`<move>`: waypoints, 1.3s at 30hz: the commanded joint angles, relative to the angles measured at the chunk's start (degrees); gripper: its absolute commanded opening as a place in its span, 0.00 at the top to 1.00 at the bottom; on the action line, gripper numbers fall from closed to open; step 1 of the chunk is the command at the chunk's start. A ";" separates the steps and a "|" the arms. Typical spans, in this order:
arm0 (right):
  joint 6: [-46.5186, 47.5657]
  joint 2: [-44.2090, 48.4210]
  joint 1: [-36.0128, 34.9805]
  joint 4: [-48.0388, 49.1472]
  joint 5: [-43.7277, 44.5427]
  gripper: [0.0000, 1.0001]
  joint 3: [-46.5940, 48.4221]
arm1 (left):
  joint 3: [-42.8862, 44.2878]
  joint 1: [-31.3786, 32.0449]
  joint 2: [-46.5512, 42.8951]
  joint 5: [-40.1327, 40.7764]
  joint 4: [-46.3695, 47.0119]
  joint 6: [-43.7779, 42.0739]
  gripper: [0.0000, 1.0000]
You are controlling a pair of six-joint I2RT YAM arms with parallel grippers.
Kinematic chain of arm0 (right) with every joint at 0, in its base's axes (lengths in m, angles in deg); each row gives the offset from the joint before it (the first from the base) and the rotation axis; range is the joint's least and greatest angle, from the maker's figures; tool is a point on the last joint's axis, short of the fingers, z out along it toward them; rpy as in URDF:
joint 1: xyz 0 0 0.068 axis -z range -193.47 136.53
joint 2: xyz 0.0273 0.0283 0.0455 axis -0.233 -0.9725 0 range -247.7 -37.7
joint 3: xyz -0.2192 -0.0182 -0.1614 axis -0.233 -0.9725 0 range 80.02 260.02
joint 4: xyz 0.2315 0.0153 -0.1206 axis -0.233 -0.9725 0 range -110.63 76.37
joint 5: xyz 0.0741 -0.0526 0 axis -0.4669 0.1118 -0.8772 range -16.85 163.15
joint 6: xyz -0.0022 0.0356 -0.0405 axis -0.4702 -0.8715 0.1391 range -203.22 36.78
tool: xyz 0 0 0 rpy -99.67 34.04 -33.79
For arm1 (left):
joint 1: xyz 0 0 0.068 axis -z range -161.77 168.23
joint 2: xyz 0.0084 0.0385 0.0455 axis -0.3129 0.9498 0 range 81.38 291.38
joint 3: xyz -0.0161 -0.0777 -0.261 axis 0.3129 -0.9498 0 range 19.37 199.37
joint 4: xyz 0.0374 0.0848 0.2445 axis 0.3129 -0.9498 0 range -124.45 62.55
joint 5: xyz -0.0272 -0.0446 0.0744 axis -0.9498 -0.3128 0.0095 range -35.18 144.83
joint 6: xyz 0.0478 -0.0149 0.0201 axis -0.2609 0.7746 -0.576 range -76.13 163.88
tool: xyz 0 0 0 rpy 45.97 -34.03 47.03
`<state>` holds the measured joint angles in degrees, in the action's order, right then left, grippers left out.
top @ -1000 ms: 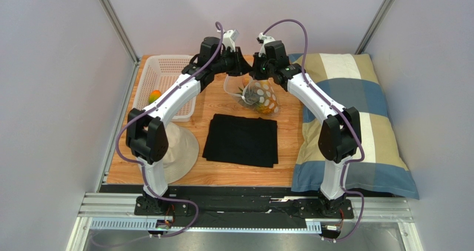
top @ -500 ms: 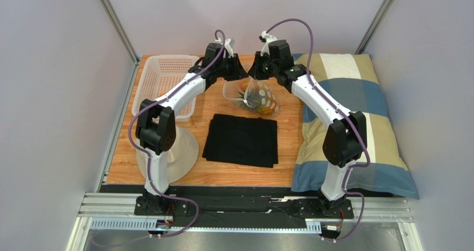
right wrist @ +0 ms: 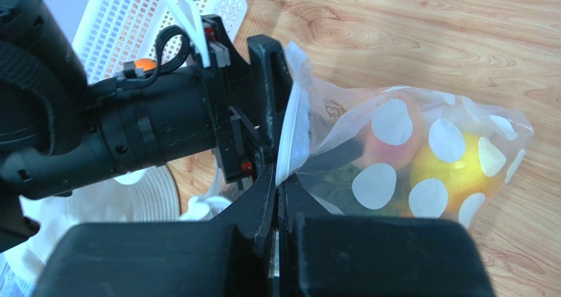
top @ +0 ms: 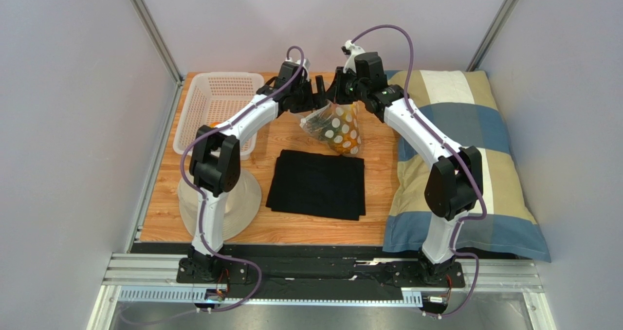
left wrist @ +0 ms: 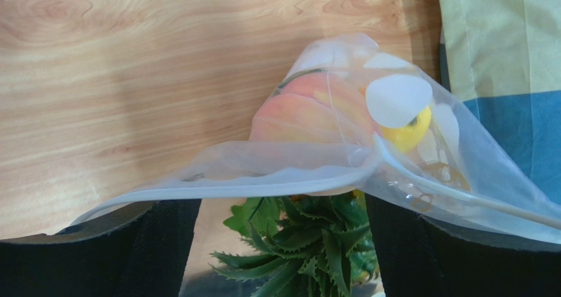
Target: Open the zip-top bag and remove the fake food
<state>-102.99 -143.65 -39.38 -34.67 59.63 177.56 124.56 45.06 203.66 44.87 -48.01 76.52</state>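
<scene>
- Right gripper point(right wrist: 278, 185) is clenched on the top strip of the clear, floppy zip-top bag point(top: 338, 129) printed with white dots. The film runs straight into the seam between its fingers, probably so that one side of the mouth stays anchored.
- Left gripper point(left wrist: 282, 208) faces it from the other side with jaws spread wide, pinching nothing. The bag's rim drapes across its fingertips, which looks like a way to catch or pull the opposite lip.
- Held up by its rim, the bag hangs just beyond the far edge of the folded black cloth point(top: 316, 184), its bottom sagging toward the wooden table point(top: 376, 184).
- The rim bows open a little in the left wrist view, but whether the seal is parted along its whole length I cannot tell.
- Some of the fake food I can see is still inside: a pink-orange peach point(left wrist: 303, 110), a yellow lemon point(right wrist: 454, 169) and a spiky green pineapple crown point(left wrist: 303, 244) bunched at the bottom.
- Beyond the cloth and to its left stands a white perforated basket point(top: 219, 100); to the cloth's right lies a checked pillow point(top: 468, 147).
</scene>
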 commanded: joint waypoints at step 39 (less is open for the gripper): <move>3.24 -0.13 1.04 2.84 1.83 1.00 1.16 | -6.12 0.07 -3.27 -9.73 16.78 0.49 0.95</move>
<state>-101.35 -144.54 -38.77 -34.58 61.19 177.34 119.73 44.89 206.19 34.53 -30.11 80.45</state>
